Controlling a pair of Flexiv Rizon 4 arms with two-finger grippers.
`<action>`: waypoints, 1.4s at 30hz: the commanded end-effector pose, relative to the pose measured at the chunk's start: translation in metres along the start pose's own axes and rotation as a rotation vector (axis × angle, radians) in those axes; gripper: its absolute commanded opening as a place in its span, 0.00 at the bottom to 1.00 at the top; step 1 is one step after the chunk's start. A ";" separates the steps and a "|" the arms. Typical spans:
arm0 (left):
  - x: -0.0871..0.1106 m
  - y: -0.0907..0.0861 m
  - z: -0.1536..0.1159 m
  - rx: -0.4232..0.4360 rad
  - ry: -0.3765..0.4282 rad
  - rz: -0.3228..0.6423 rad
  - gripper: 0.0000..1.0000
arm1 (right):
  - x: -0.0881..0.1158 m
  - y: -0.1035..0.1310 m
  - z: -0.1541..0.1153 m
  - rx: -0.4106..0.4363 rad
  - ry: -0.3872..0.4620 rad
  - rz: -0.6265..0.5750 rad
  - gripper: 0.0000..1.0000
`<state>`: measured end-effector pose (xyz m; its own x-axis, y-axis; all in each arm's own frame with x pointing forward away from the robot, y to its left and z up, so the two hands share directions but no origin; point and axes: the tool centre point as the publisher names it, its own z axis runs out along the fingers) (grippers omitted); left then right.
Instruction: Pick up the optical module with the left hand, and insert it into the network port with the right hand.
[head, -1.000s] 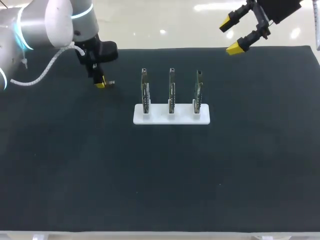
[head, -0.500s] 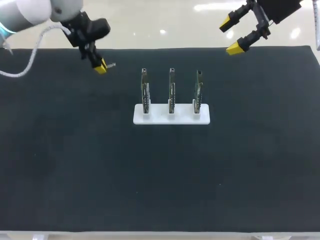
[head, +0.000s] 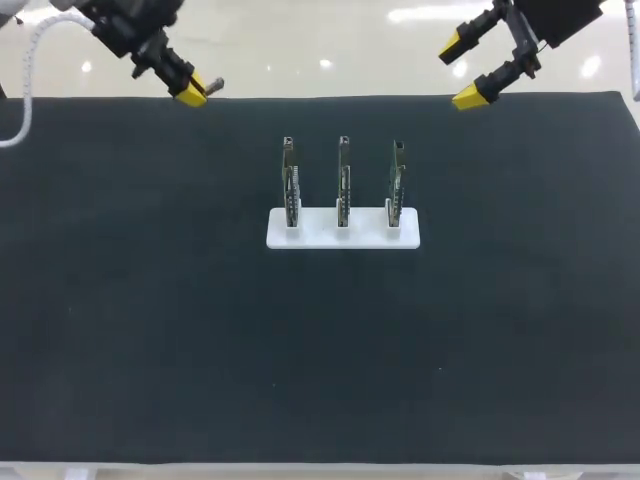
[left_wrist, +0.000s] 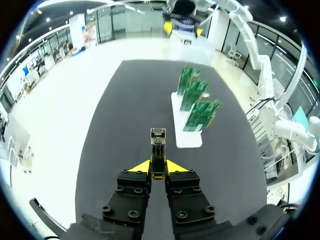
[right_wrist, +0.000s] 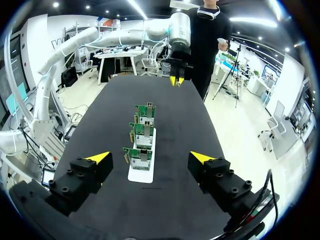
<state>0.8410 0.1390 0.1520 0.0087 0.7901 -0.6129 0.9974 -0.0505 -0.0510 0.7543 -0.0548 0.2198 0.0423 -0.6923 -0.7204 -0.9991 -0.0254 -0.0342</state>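
Observation:
My left gripper (head: 190, 90) hangs high over the table's far left edge, shut on a small metal optical module (left_wrist: 158, 150) that sticks out ahead of its yellow tips; the module's end (head: 213, 85) shows in the head view. Three green circuit boards with network ports (head: 343, 180) stand upright in a white holder (head: 343, 232) at mid-table, also seen as boards (left_wrist: 195, 102) ahead and to the right of the left gripper. My right gripper (head: 470, 68) is raised above the far right edge, open and empty. In its own view the right gripper (right_wrist: 150, 161) looks down on the boards (right_wrist: 142, 134).
The black mat (head: 320, 340) covers the table around the white holder. My left arm (right_wrist: 177, 37) shows at the far end of the table in the right wrist view.
My left gripper has risen from the mat with the module, moving back and toward the far left edge. The right arm has stayed still.

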 end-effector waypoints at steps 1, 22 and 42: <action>0.000 -0.040 -0.011 -0.152 -0.120 0.013 0.00 | 0.000 0.000 0.000 0.001 -0.001 -0.001 1.00; -0.022 -0.069 -0.037 -0.226 -0.375 0.078 0.00 | 0.000 0.000 0.000 0.001 -0.001 -0.001 1.00; -0.062 -0.064 -0.004 -0.285 -0.563 0.063 0.00 | 0.000 0.000 0.000 0.001 -0.001 -0.001 1.00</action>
<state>0.7795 0.1084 0.2042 0.1140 0.3656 -0.9237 0.9867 -0.1498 0.0624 0.7543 -0.0547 0.2198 0.0424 -0.6923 -0.7204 -0.9991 -0.0256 -0.0342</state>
